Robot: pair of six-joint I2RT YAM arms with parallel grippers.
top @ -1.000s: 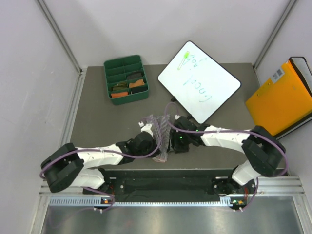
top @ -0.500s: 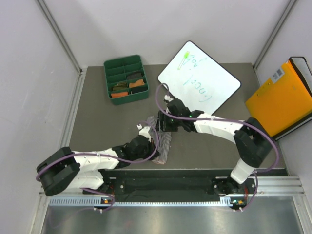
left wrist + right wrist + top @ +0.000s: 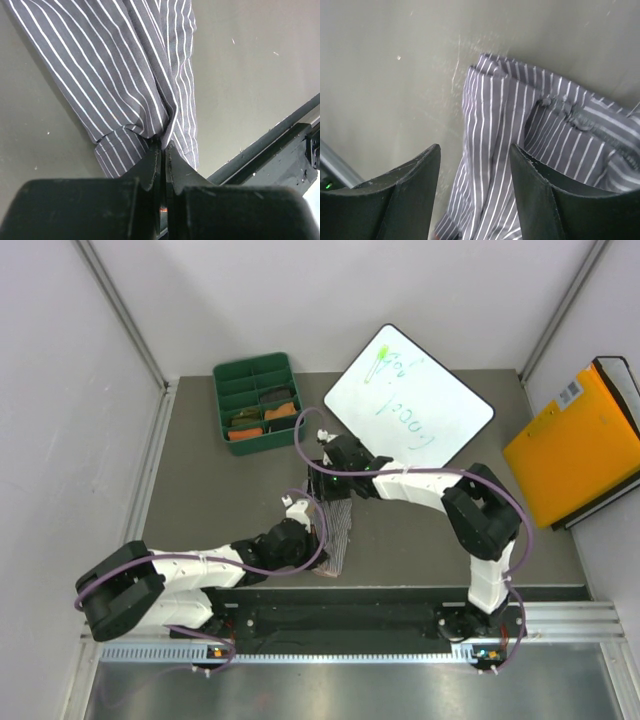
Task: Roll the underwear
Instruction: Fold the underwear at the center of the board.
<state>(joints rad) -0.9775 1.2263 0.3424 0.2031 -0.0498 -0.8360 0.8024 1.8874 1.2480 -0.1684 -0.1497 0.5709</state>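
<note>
The right claw (image 3: 474,149) gapes above the striped underwear (image 3: 530,125) lying rumpled on the grey table (image 3: 385,75).

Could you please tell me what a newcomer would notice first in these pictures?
The grey striped underwear lies stretched at the middle of the table, its near end pinched in the shut left gripper, the open right gripper poised over its far end. Behind it sit a whiteboard with green scribbles and, farther left, a green divided tray; a bright orange folder stands out at the right edge.
</note>
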